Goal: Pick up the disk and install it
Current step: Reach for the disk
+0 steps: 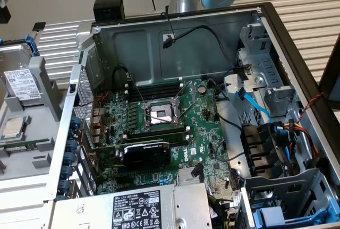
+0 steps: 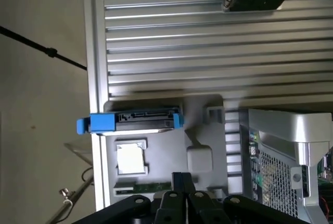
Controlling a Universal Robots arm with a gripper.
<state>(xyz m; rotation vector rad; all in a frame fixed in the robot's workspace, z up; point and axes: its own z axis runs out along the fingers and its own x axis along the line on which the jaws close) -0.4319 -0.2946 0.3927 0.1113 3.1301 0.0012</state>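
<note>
The disk (image 2: 143, 121) stands on edge in its blue carrier on a grey tray (image 2: 161, 156), just beside the processor chip (image 2: 130, 159) and outside the open computer case (image 1: 159, 43); the gripper (image 2: 183, 177) hovers apart from it, fingers together and empty

The exterior view looks steeply down, close, into the open computer case (image 1: 159, 48), with the grey tray (image 1: 45, 88) at the frame's left edge. The wrist view looks straight down past the tool (image 2: 182, 181). Both views share that tray and the disk (image 2: 136, 121).
</note>
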